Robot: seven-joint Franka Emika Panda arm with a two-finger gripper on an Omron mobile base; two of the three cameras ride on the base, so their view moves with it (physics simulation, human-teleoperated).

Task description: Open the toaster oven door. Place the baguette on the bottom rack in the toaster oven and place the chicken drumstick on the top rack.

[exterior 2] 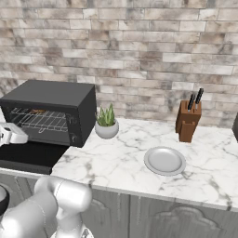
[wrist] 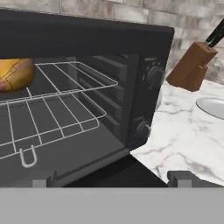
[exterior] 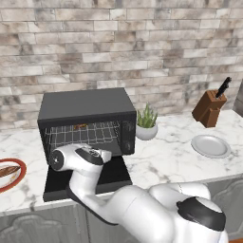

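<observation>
Toaster oven door (exterior: 111, 178) lies folded flat on the marble worktop (exterior: 166, 161), matte black. Claw (wrist: 111, 179) spread wide, holding nothing, poised at the oven mouth with the tips just over the door. Beyond: silver wire bottom rack (wrist: 48, 120) bare; top rack (wrist: 65, 81) carries the golden-brown chicken drumstick (wrist: 15, 73). Baguette (exterior: 7, 171) rests on a red-rimmed plate (exterior: 19, 178), far left.

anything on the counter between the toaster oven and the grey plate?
Yes: a small potted plant stands just right of the toaster oven; from there to the grey plate the marble counter is bare, seen in the right base view.
</observation>
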